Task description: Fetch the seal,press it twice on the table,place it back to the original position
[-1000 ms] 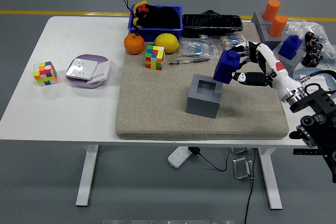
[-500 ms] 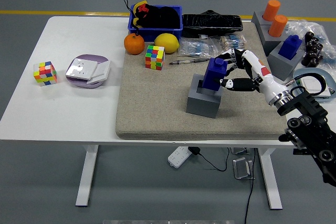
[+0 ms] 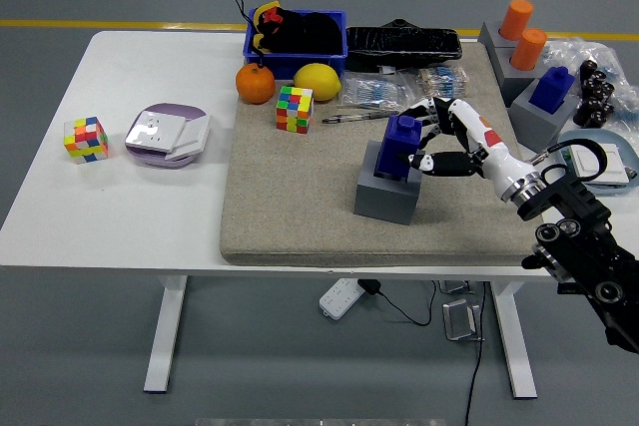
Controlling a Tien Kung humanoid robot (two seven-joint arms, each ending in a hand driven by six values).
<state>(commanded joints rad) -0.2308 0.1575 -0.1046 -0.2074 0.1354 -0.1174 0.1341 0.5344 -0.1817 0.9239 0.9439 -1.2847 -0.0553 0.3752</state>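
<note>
Blue seal (image 3: pixel 400 147) at frame centre-right, lower part seated in the recess of the grey holder block (image 3: pixel 387 190), upper part standing above the rim. Right hand (image 3: pixel 446 139) directly to its right, fingers (image 3: pixel 427 161) wrapped on the seal, gripping it. Holder sits on the beige mat (image 3: pixel 290 207). Second blue seal in its own holder (image 3: pixel 548 102) at right edge, well apart

Seal (image 3: pixel 400 143) seated in holder block (image 3: pixel 385 190), mid-mat (image 3: pixel 300 216) on counter (image 3: pixel 120 216). Right hand (image 3: pixel 446 142) touching seal from right. Cube (image 3: pixel 295 109) behind-left; second cube (image 3: pixel 85 139) far left, off mat.
</note>
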